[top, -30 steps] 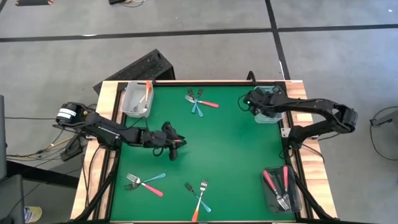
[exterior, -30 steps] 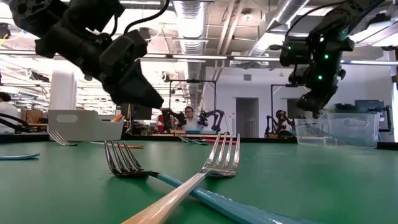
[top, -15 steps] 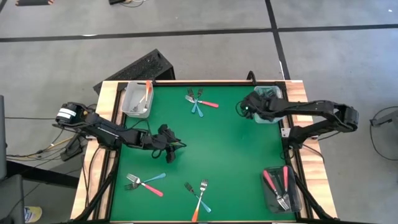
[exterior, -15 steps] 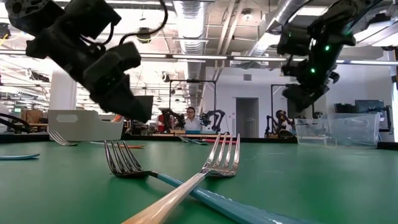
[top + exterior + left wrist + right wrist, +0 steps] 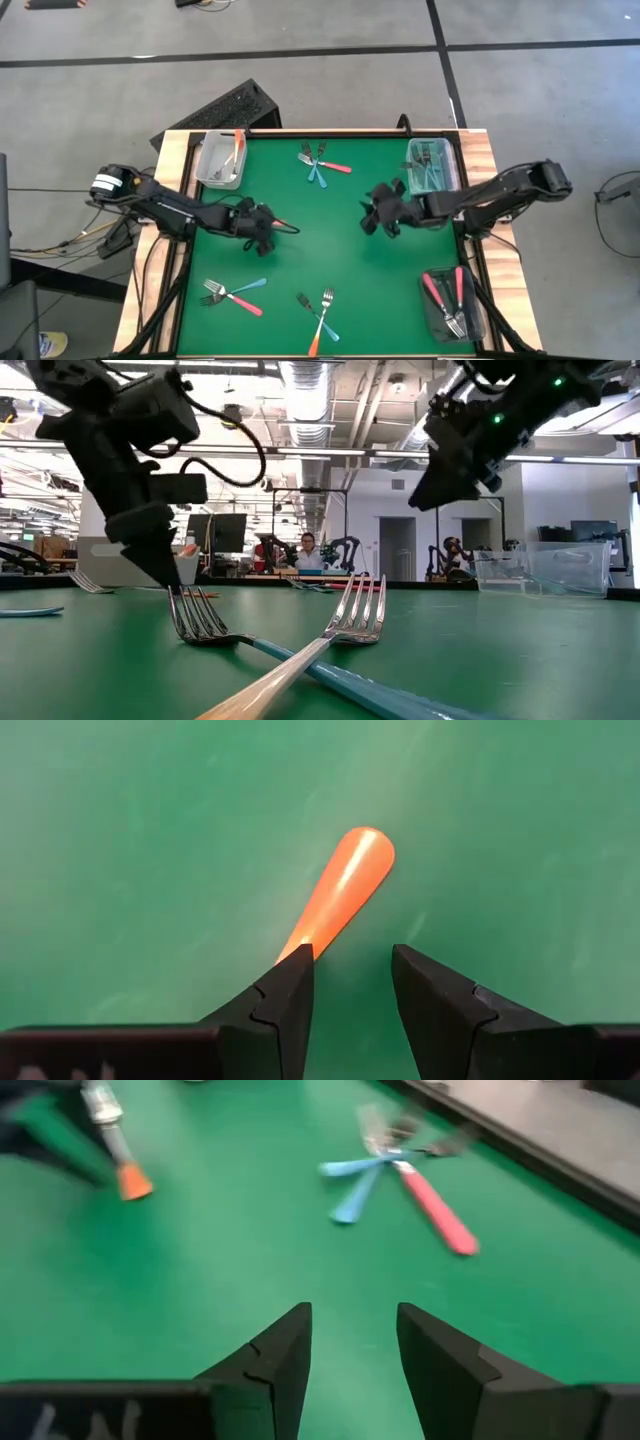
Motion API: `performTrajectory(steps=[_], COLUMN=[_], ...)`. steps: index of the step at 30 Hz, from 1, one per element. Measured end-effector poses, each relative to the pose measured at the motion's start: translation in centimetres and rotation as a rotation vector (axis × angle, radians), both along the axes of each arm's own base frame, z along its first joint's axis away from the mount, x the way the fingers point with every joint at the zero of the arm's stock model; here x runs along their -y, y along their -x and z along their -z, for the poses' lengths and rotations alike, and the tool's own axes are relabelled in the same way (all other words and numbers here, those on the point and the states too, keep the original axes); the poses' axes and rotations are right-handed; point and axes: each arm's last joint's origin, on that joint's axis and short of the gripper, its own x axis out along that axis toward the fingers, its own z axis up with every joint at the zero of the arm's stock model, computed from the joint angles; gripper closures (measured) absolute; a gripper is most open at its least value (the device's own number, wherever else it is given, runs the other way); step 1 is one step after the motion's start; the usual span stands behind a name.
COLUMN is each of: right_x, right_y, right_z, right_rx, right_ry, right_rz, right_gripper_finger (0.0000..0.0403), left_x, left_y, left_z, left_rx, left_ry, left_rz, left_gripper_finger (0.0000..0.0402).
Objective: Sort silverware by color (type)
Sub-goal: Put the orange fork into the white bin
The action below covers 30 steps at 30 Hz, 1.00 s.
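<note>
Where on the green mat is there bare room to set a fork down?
Bare mat lies between the front crossed forks and the dark bin. Crowded: the rear fork cluster.

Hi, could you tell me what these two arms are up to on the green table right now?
They are sorting coloured forks into bins. The left gripper is low over the mat at centre-left, with an orange-handled fork at its open fingers; whether it grips it is unclear. The right gripper, open and empty, is out over the middle of the mat, away from the bin with teal forks. Loose forks lie in three clusters. Pink forks sit in a bin.
</note>
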Motion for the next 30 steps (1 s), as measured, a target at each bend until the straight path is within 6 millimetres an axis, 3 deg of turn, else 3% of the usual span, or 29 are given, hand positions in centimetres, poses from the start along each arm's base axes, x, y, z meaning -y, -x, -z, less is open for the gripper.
performTrajectory(steps=[6, 13, 17, 22, 26, 30], right_x=[-2.0, -2.3, -2.6, -2.3, -1.2, -1.4], right_y=[-0.7, -1.4, -1.5, -1.2, -0.6, 0.2], right_z=[1.2, 3.2, 3.5, 2.1, 0.2, -1.3], right_rx=[-0.01, -0.038, -0.051, -0.015, 0.058, 0.115], right_ry=[-0.012, -0.052, -0.052, -0.027, -0.033, -0.053], right_rz=[-0.06, -0.021, -0.03, -0.052, -0.021, -0.045], right_gripper_finger=[0.0231, 0.0231, 0.0231, 0.0231, 0.0231, 0.0231], left_x=[-0.7, -1.4, -2.9, -5.4, -6.4, -6.1], left_y=[-0.3, -0.3, 0.2, -1.4, -3.0, -3.1], left_z=[-1.9, -3.1, -3.5, -7.6, -11.2, -11.3], left_rx=[-0.158, -0.268, -0.34, -0.3, -0.198, -0.218], left_ry=[-0.032, -0.068, -0.048, -0.01, -0.072, -0.102], left_rz=[-0.004, 0.066, 0.008, -0.107, -0.081, -0.007], left_gripper_finger=[0.0274, 0.0274, 0.0274, 0.0274, 0.0274, 0.0274])
